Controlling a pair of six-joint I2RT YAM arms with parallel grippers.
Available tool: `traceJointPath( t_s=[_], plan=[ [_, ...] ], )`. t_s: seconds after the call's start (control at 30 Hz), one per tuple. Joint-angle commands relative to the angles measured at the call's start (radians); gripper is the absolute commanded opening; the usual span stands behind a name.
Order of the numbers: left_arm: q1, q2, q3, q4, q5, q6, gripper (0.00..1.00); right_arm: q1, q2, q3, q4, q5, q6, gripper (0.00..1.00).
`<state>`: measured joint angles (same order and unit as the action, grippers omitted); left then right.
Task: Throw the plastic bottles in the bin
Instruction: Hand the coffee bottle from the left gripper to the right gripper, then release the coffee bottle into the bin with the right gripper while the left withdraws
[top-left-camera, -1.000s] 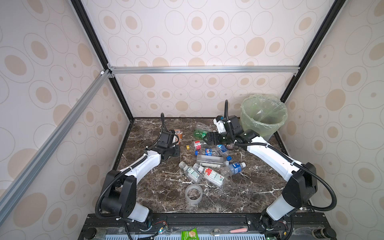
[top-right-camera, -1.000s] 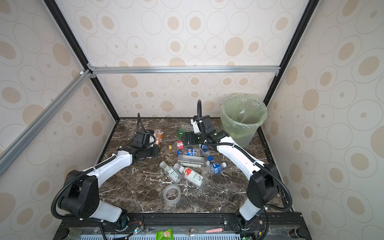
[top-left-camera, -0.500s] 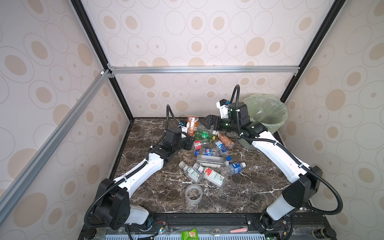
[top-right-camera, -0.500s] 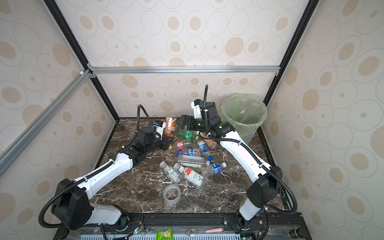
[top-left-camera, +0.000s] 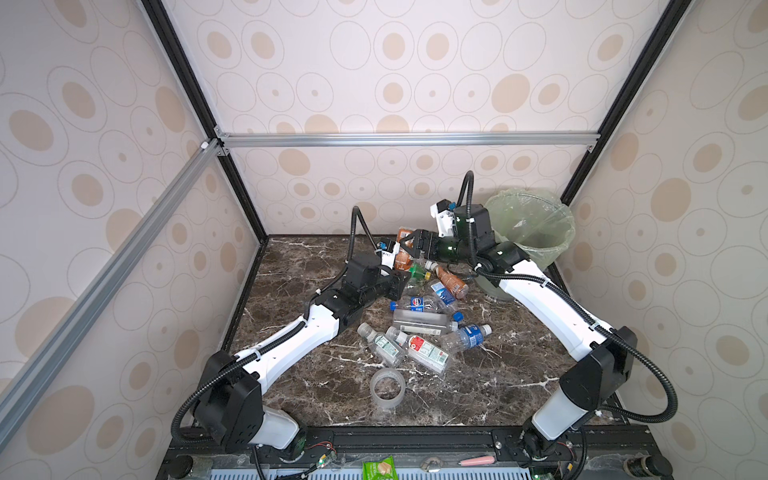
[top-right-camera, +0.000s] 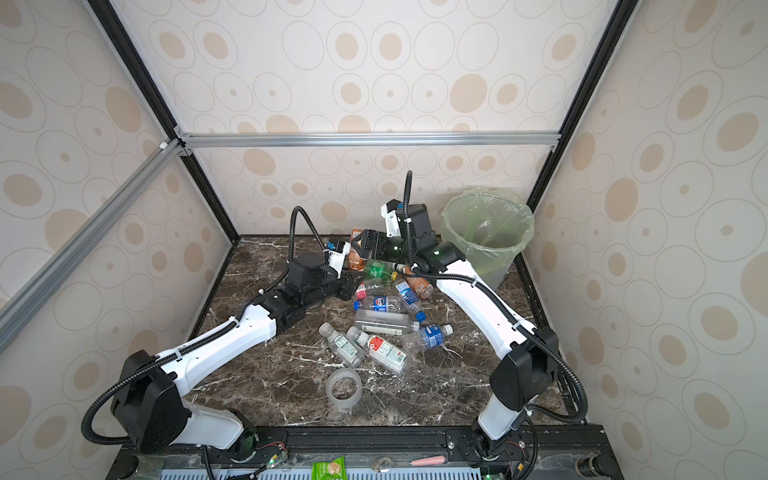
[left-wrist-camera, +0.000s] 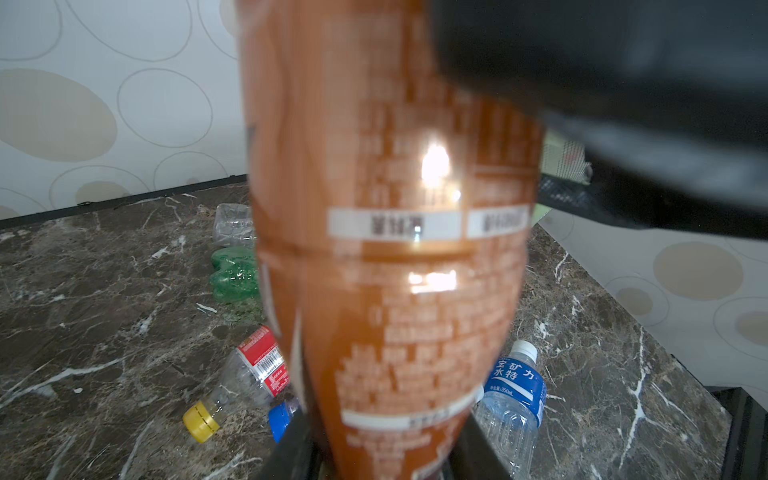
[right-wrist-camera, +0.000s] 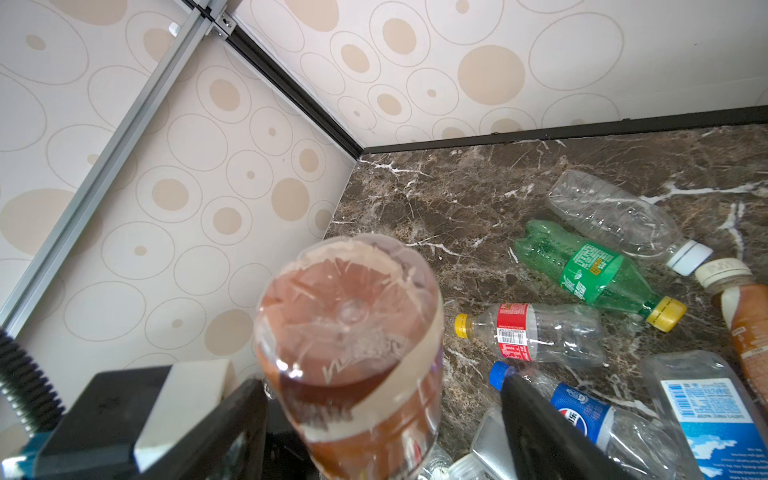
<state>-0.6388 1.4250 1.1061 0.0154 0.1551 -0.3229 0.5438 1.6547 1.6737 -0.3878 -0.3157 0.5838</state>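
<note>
A brown bottle (top-left-camera: 402, 254) (top-right-camera: 354, 254) (left-wrist-camera: 395, 249) stands upright above the back of the table, and my left gripper (top-left-camera: 400, 277) (left-wrist-camera: 382, 453) is shut on its lower end. My right gripper (top-left-camera: 420, 244) (top-right-camera: 369, 244) (right-wrist-camera: 384, 424) is open, with its fingers either side of the same bottle's upper part (right-wrist-camera: 349, 332) and a gap on one side. Several plastic bottles lie in a pile below: a green one (top-left-camera: 417, 272) (right-wrist-camera: 590, 270), a second brown one (top-left-camera: 451, 282), and clear ones with blue (top-left-camera: 469, 334) and red (top-left-camera: 428, 353) labels. The bin (top-left-camera: 548, 245) (top-right-camera: 505, 249) stands at the back right.
A clear tape roll (top-left-camera: 387, 386) (top-right-camera: 343, 388) lies near the front of the marble table (top-left-camera: 299, 266). Patterned walls close in the left, back and right sides. The right arm's forearm runs close past the bin's wall.
My left arm has lifted the brown bottle off the table and carried it right toward the middle. My right gripper rose from the pile to meet it, and its jaws have narrowed a little.
</note>
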Motion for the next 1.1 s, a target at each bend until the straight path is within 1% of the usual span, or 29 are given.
traceJointPath(
  t_s=[0.0,0.13,0.2,0.4,0.5,0.57,0.67,0.73,0.87,1.0,1.07],
  plan=[
    [-0.017,-0.011,0.041,0.046,-0.003,-0.017,0.29,0.002,0.023,0.041,0.012,0.013,0.016,0.88],
    [-0.030,-0.011,0.044,0.046,-0.008,-0.018,0.29,0.002,0.057,0.071,0.011,0.017,0.016,0.85],
    [-0.037,-0.014,0.044,0.046,-0.015,-0.016,0.29,0.002,0.077,0.091,0.010,0.014,0.015,0.82],
    [-0.041,-0.039,0.033,0.050,-0.038,-0.020,0.30,0.002,0.102,0.112,0.002,0.029,0.013,0.60],
    [-0.042,-0.052,0.024,0.052,-0.056,-0.021,0.32,-0.005,0.100,0.108,0.001,0.033,0.011,0.51],
    [-0.040,-0.054,0.020,0.051,-0.069,-0.026,0.35,-0.008,0.098,0.102,0.002,0.031,0.011,0.46],
    [-0.039,-0.052,0.021,0.043,-0.086,-0.034,0.40,-0.021,0.083,0.079,0.007,0.033,0.011,0.43],
    [-0.040,-0.049,0.018,0.051,-0.079,-0.043,0.48,-0.037,0.070,0.058,0.012,0.037,0.010,0.40],
    [-0.041,-0.038,0.038,0.036,-0.064,-0.053,0.70,-0.083,0.055,0.063,-0.031,0.060,-0.013,0.37],
    [-0.041,-0.021,0.094,-0.007,-0.033,-0.056,0.98,-0.122,0.038,0.131,-0.121,0.123,-0.063,0.37],
    [-0.041,-0.017,0.134,-0.031,-0.019,-0.055,0.99,-0.133,0.023,0.189,-0.179,0.191,-0.116,0.37]
  ],
)
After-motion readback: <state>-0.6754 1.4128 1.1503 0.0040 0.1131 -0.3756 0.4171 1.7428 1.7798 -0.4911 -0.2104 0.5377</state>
